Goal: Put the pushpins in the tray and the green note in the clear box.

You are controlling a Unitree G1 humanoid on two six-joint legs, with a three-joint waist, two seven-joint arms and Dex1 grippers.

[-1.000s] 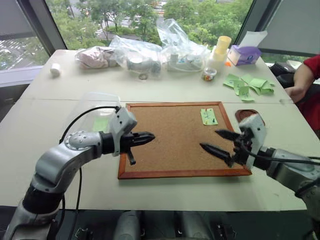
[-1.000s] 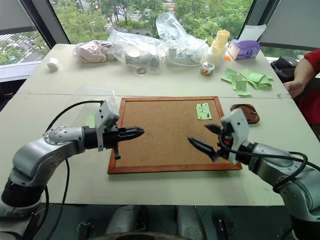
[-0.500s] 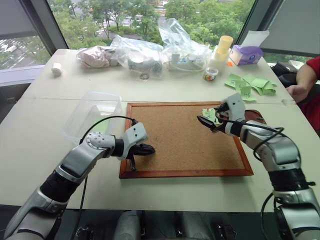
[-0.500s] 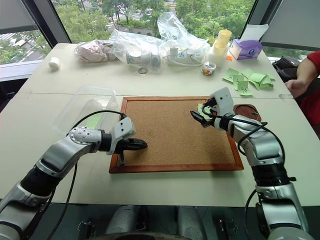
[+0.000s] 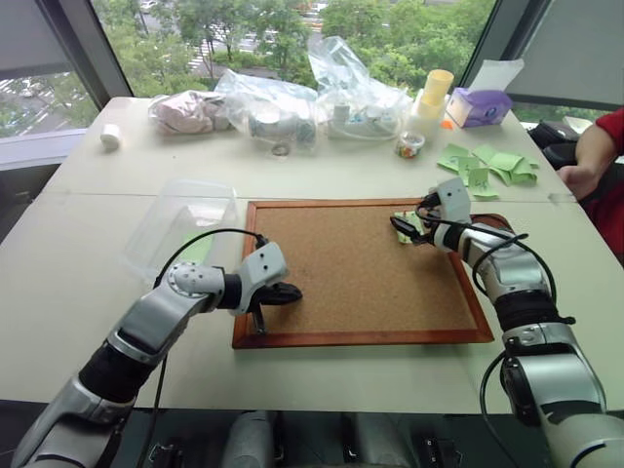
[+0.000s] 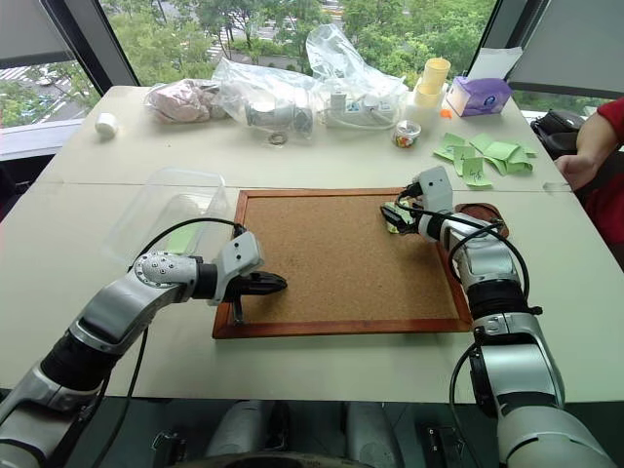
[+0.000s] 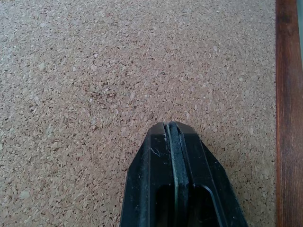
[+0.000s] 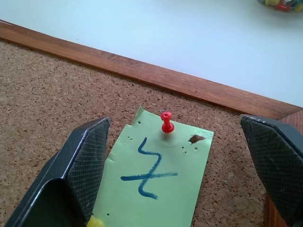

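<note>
Right end effector point(image 8: 177, 156) hovering over green note point(image 8: 154, 182), fingers spread wide either side, likely lining up on red pushpin point(image 8: 166, 121) pinning note's top edge to corkboard point(image 5: 341, 263). Note lying flat, light green, blue scribble, several pinholes. Left end effector point(image 7: 173, 142) closed tight, empty, tip pressing near corkboard's frame, probably steadying it. Tray point(image 6: 483, 210) sitting just beyond right wrist; clear box point(image 5: 185, 214) waiting on desk point(image 5: 88, 244) left of corkboard.

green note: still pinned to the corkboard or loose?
Pinned. A red pushpin stands upright through the green note near its edge, and the note lies flat on the corkboard. The open right gripper straddles it, not touching.
</note>
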